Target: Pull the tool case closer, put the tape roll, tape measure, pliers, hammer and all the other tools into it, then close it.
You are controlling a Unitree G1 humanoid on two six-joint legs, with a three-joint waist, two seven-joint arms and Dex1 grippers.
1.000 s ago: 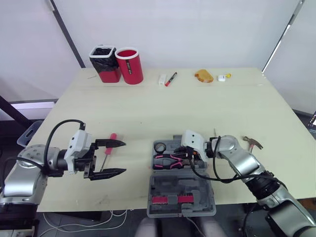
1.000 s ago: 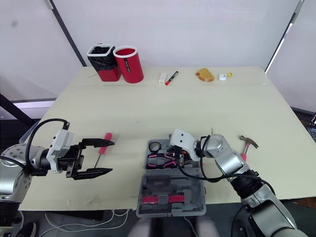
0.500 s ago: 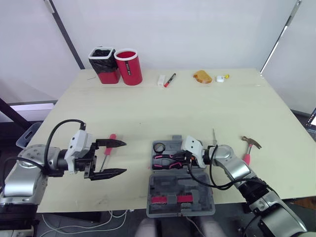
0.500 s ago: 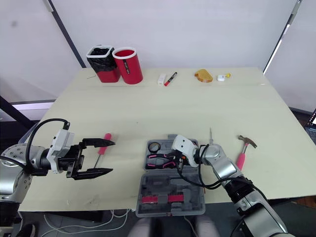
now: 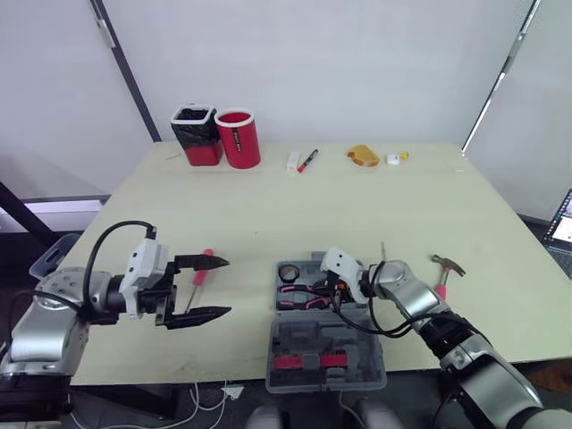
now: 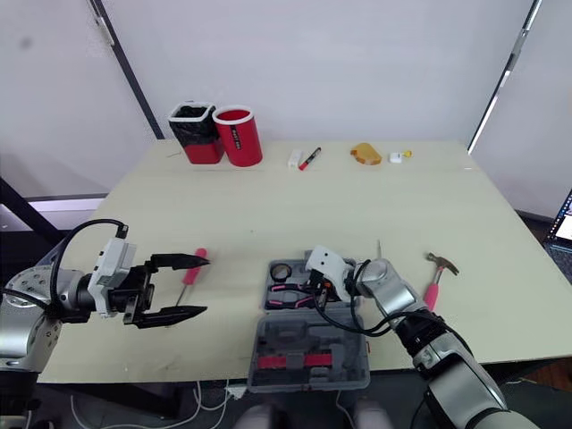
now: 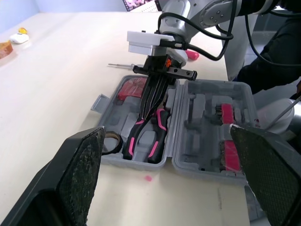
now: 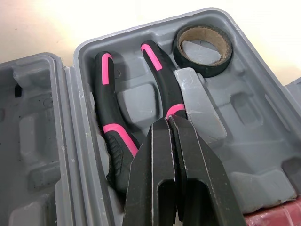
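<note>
The grey moulded tool case (image 5: 327, 332) lay open at the bench's near edge, its lid half overhanging that edge and carrying a pink strip (image 5: 304, 362) in one recess. In the tray half lay the pliers (image 8: 115, 129), black with pink bands on the handles, and in the corner compartment beside them the black tape roll (image 8: 202, 44) with its brown core. The right tool (image 8: 168, 123) was clenched, fingers pressed together, tips down over the pliers' head. The pink-handled hammer (image 5: 444, 273) lay towards the bench's right edge. The left tool (image 5: 229, 286) was released, spread wide above a pink-handled screwdriver (image 5: 200, 268) near the left edge. A red cup (image 5: 239, 138) at the far edge bore white lettering too small to read.
</note>
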